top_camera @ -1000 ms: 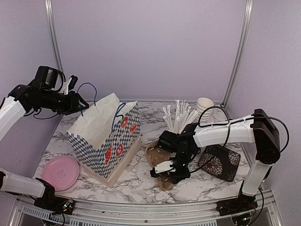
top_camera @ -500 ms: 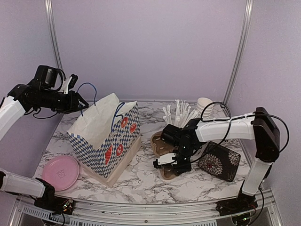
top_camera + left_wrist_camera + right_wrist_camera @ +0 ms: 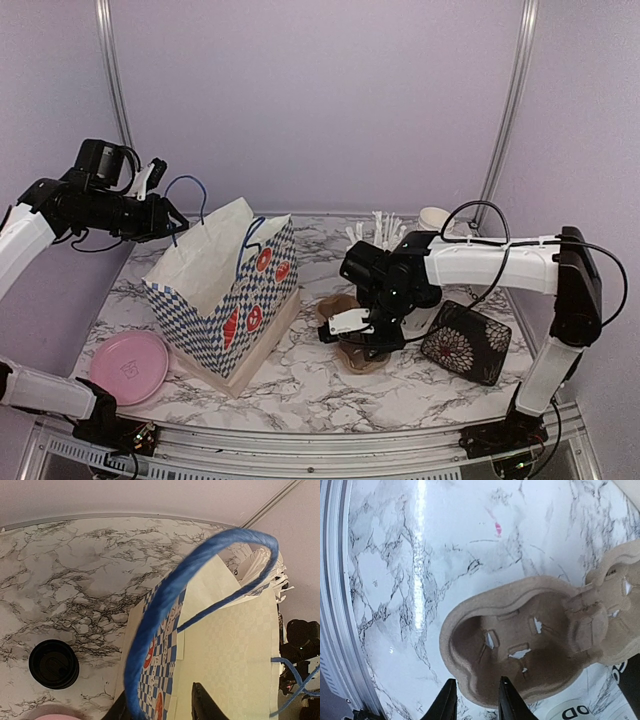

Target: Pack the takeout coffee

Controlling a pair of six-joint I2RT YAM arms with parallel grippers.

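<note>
The right gripper (image 3: 477, 681) sits low over the brown pulp carrier (image 3: 530, 630), which lies on the marble table (image 3: 390, 555) right of the bag (image 3: 225, 290). Its fingers stand narrow astride the near rim; they are closing, not pinching yet. The left gripper (image 3: 163, 208) stands part open at the blue handle (image 3: 165, 595), high up. The danger is a shallow bite on soft pulp: it slips, and the carrier clips the lettered cup (image 3: 568, 712) just beside it.
</note>
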